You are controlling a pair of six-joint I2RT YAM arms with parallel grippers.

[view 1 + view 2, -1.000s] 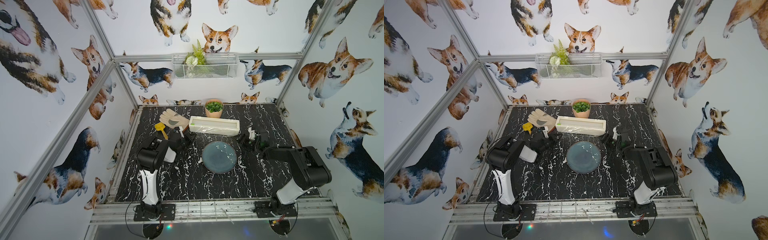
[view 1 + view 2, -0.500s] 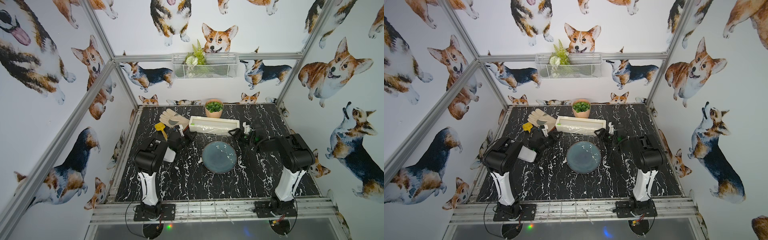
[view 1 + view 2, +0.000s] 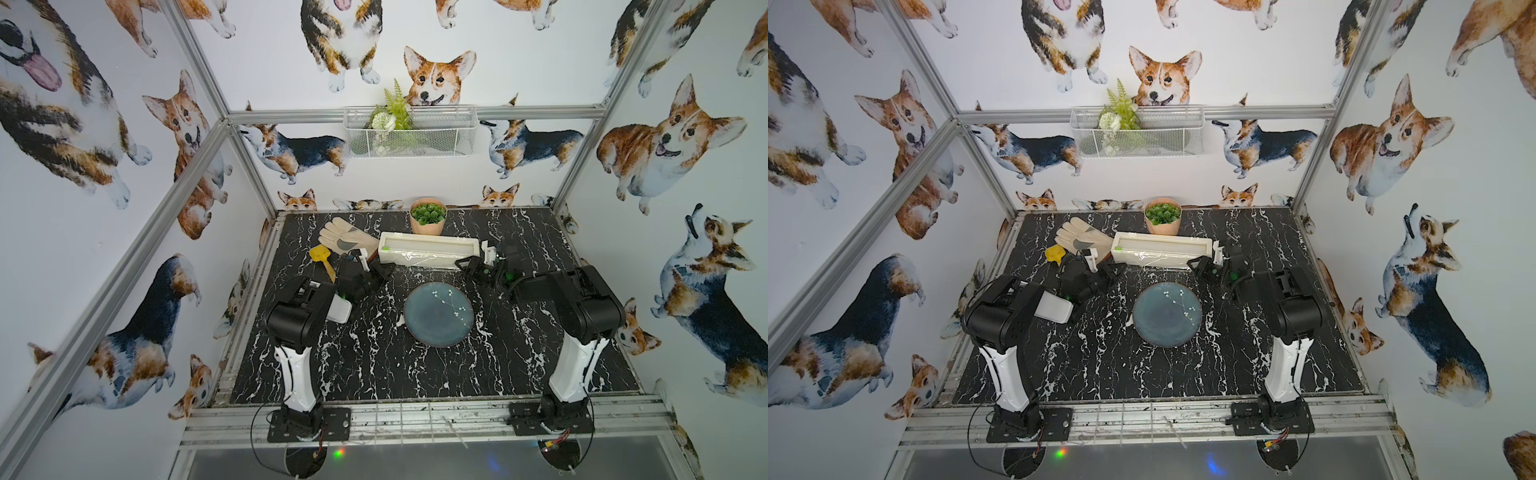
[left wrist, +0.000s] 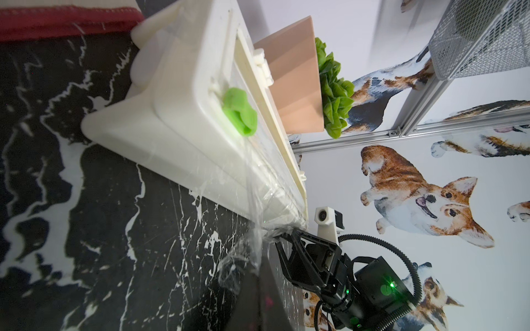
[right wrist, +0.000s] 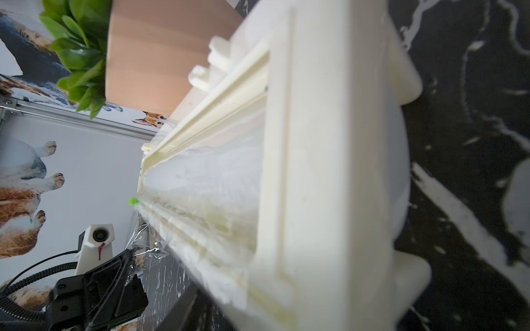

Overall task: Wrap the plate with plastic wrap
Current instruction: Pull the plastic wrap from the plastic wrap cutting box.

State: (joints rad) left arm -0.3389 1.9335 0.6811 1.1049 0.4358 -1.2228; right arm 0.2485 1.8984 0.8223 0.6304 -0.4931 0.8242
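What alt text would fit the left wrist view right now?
Clear plastic wrap stretches from a cream dispenser box with a green slider to the left tool; the right tool sits at the box's far end.

Table [image 3: 374, 374]: black marble-look top, white veins, metal rail along near edge. Plate [image 3: 438, 313] flat near centre, apart from other items. Dispenser box [image 3: 428, 248] lies lengthwise behind plate, plastic wrap [image 3: 419, 261] draped down its front. Pot with green plant [image 3: 428, 220] upright just behind box. Beige glove [image 3: 343, 237] flat by box's left end. Yellow scoop [image 3: 321, 254] beside glove, nearer front.
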